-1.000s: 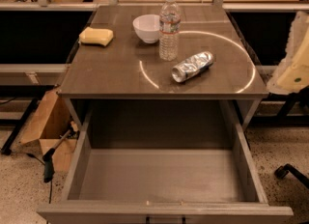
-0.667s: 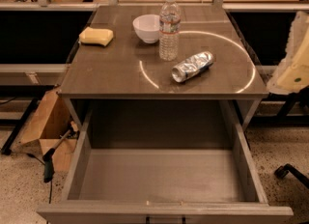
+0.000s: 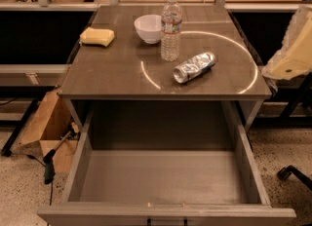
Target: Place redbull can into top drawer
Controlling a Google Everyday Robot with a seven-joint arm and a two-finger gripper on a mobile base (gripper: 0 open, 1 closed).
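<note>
The redbull can (image 3: 195, 67), silvery and crumpled, lies on its side on the grey table top (image 3: 107, 79), right of centre. Below the table's front edge the top drawer (image 3: 165, 176) is pulled fully open, its flat grey bottom bare, with a dark handle at the lower edge of the view. My gripper is in view at the upper right. A cream-coloured part of my arm (image 3: 292, 49) shows at the right edge, beside the table and apart from the can.
A clear water bottle (image 3: 171, 28) stands upright just behind the can. A white bowl (image 3: 148, 28) and a yellow sponge (image 3: 97, 36) sit at the back left. A cardboard box (image 3: 48, 132) lies on the floor to the left, and a chair base (image 3: 292, 174) to the right.
</note>
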